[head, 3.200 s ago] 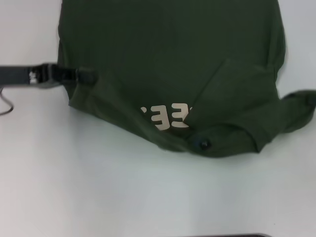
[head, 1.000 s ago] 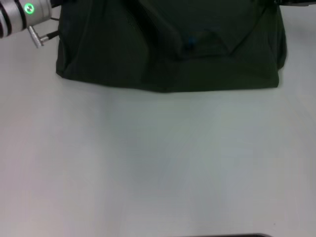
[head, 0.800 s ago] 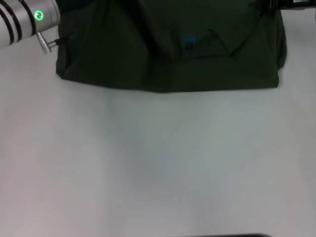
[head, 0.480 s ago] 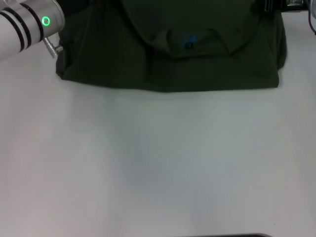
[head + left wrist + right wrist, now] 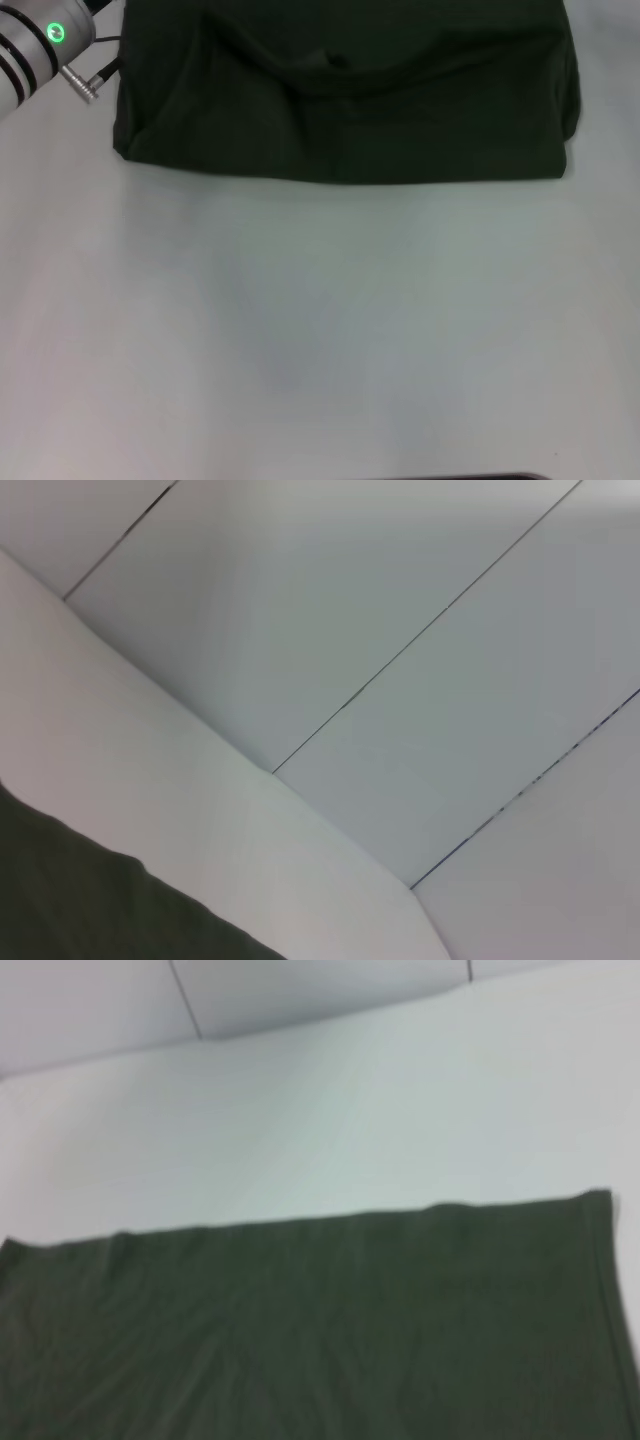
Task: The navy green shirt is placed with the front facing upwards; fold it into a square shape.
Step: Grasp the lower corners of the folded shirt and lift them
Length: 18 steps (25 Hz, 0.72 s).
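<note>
The navy green shirt [image 5: 340,100] lies folded at the far side of the white table, plain green fabric up, its near fold edge running straight across the head view. No lettering shows. The left arm's silver wrist with a green light [image 5: 40,45] hangs at the shirt's far left corner; its gripper is out of view. The right wrist view looks down on a flat stretch of the shirt [image 5: 320,1330] with one straight edge against the table. The left wrist view catches only a corner of the shirt [image 5: 90,910]. The right gripper does not show anywhere.
The white table [image 5: 320,330] stretches wide and bare in front of the shirt. A dark strip [image 5: 460,477] sits at the table's near edge. A pale panelled wall [image 5: 400,660] stands behind the table.
The near part with the lettering and collar was folded back over the shirt. Over the last second the collar flap has dropped flat, the left wrist has drawn back and the right arm has left view.
</note>
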Tool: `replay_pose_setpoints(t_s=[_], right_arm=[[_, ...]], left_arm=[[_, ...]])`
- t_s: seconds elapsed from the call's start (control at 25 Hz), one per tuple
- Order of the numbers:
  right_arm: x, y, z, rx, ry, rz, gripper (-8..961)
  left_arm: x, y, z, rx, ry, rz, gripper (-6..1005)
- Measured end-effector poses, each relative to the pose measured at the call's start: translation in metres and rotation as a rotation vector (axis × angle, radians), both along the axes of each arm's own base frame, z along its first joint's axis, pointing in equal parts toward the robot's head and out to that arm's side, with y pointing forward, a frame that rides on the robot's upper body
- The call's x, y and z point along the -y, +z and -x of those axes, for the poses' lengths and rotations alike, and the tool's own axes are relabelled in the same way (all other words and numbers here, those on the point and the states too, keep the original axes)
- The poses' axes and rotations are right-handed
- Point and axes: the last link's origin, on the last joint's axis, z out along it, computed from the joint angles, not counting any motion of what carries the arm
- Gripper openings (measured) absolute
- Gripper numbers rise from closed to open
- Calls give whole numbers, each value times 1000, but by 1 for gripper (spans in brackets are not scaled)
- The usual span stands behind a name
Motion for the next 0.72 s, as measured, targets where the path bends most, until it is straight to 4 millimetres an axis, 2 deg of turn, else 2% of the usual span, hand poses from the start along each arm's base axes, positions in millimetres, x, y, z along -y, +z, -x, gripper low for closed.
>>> replay_pose_setpoints(t_s=[0.2, 0.28, 0.48, 0.72], right_arm=[[3, 4, -4, -15, 13, -24, 613], [6, 2, -5, -23, 13, -9, 670], [24, 5, -14, -53, 30, 38, 744], [72, 20, -25, -163, 139, 91, 743]], left_arm=[[2, -1, 0, 0, -15, 4, 657], [5, -1, 0, 3, -29, 7, 882], [16, -2, -6, -3, -134, 20, 895], [39, 3, -9, -31, -299, 82, 895]])
